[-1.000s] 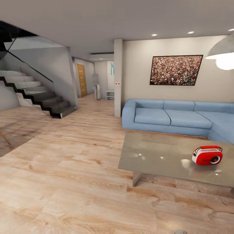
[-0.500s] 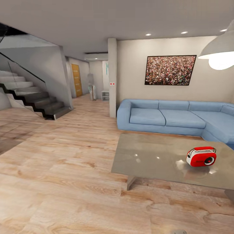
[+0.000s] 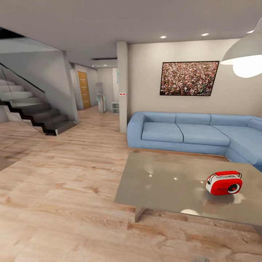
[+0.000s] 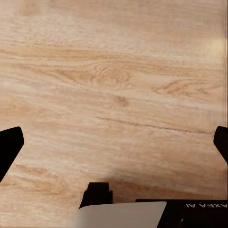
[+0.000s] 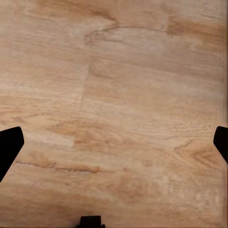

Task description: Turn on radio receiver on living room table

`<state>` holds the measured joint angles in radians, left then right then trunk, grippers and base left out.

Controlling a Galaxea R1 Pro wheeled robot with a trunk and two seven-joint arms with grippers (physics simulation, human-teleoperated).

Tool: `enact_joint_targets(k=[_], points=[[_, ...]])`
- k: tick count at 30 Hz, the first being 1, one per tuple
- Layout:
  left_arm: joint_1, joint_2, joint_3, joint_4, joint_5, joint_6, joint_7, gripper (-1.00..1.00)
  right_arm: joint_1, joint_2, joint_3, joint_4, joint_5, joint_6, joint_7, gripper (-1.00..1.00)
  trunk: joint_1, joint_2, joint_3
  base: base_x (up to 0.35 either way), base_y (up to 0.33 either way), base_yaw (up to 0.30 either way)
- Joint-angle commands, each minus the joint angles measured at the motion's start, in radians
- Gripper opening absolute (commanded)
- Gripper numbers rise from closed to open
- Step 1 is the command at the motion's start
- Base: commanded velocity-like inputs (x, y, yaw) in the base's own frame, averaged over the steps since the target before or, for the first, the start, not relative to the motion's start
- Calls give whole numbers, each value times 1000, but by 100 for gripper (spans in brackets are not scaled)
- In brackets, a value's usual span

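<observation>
The red radio receiver [image 3: 223, 183] with white sides, a red top handle and a dark round dial stands on the right part of the low grey glossy table [image 3: 163, 182] in the living room. In the left wrist view my left gripper [image 4: 114, 142] is open, its dark fingertips [image 4: 9, 147] far apart over bare wood floor. My right gripper [image 5: 114, 145] is open too in the right wrist view, fingertips [image 5: 9, 145] spread above floor planks. Both hold nothing.
A light-blue L-shaped sofa [image 3: 189, 133] runs behind the table under a framed crowd picture [image 3: 189, 78]. A grey dome pendant lamp [image 3: 245, 54] hangs at upper right. A pillar [image 3: 122, 87] stands left of the sofa, stairs [image 3: 32, 112] at far left. Wood floor [image 3: 65, 189] spreads ahead.
The whole head view has shifted: the camera has turned right and come nearer, so the table, radio and sofa sit further left and larger in the picture.
</observation>
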<state>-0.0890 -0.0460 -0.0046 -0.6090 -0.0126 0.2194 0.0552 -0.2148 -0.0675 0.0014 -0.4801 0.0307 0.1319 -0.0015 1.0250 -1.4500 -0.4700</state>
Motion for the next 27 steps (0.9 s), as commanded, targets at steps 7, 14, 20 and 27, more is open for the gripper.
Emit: enact_joint_targets(k=[7, 14, 20, 27], points=[[0, 0, 0, 0, -1, 0, 0, 100, 0, 0, 0, 0, 0, 0, 0, 100, 0, 0, 0, 215, -277, 0], [0, 0, 0, 0, -1, 0, 0, 100, 0, 0, 0, 0, 0, 0, 0, 100, 0, 0, 0, 189, -290, 0], [0, 0, 0, 0, -1, 0, 3, 100, 0, 0, -1, 0, 0, 0, 0, 100, 0, 0, 0, 137, -312, 0], [0, 0, 0, 0, -1, 0, 4, 100, 0, 0, -1, 0, 0, 0, 0, 100, 0, 0, 0, 75, -324, 0]])
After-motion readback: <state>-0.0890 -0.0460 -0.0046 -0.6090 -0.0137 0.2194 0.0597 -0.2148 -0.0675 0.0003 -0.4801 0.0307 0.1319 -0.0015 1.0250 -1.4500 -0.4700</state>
